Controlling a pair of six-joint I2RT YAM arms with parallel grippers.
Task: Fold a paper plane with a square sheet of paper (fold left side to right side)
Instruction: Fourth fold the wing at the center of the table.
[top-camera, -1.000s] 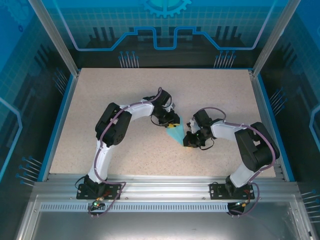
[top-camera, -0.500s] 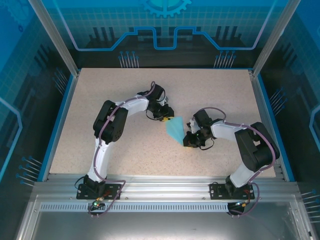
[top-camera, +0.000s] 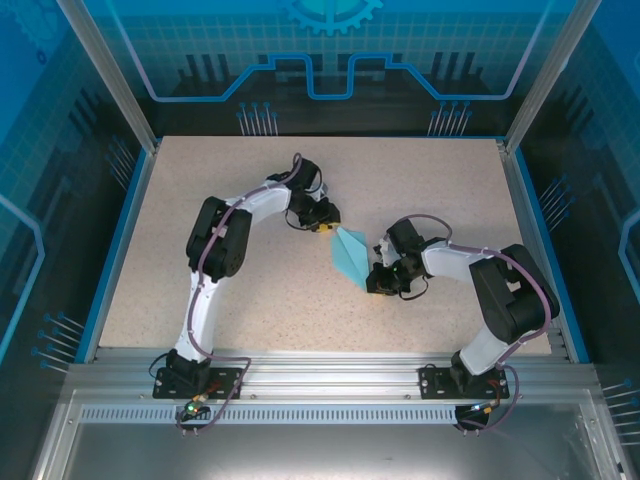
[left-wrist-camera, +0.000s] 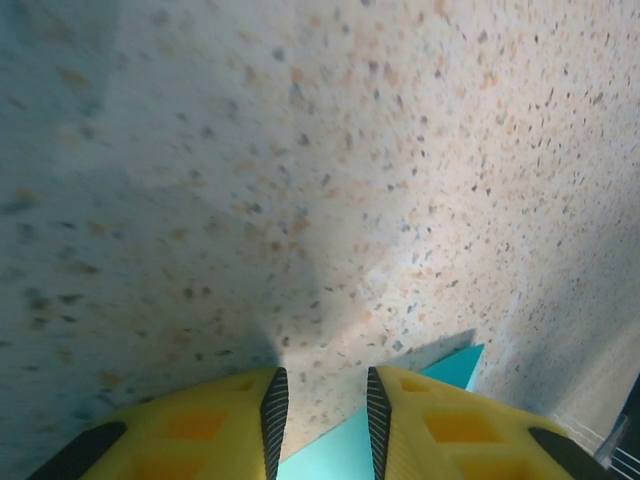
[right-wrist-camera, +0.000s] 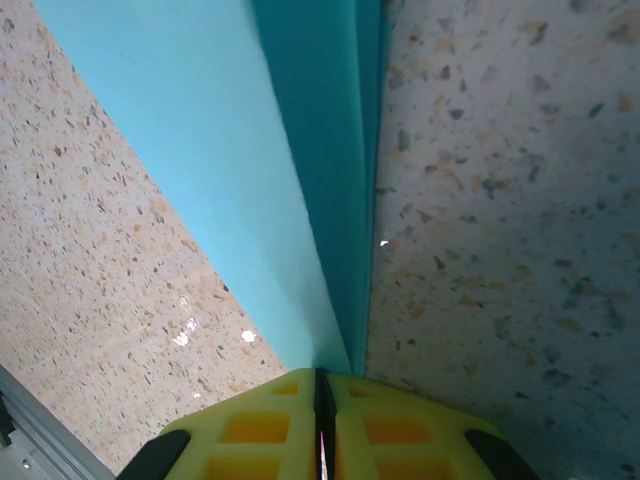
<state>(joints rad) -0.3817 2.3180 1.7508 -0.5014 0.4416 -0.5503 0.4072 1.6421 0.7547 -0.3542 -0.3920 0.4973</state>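
Item 1. Left claw (top-camera: 329, 226): we record its two yellow fingers (left-wrist-camera: 440, 430) standing a narrow gap apart, with nothing clamped between them. In the left wrist view, bare speckled surface shows through the gap, and a light-blue corner lies under the fingertips and out past the right-hand one.

Item 2. Right claw (top-camera: 373, 284): we list it as closed. In the right wrist view its yellow fingers (right-wrist-camera: 250, 430) meet along a thin line, and the creased edge of the paper runs straight into that line, so we enter it as pinching the paper at its near tip.

Item 3. Folded sheet of paper (top-camera: 350, 257): light blue, plain, a slim kite shape with a pointed end. It lies between the two claws. Its upper corner is just beside the left claw's fingertips and its lower point is at the right claw's fingertips. Ahead of the right claw (right-wrist-camera: 322, 378) a broad pale panel spreads to the left, and a darker folded band runs along the right edge. We cannot tell whether the whole sheet lies flat.

Item 4. Worktop (top-camera: 200, 190): beige, speckled, carrying the paper and lying under both claws.
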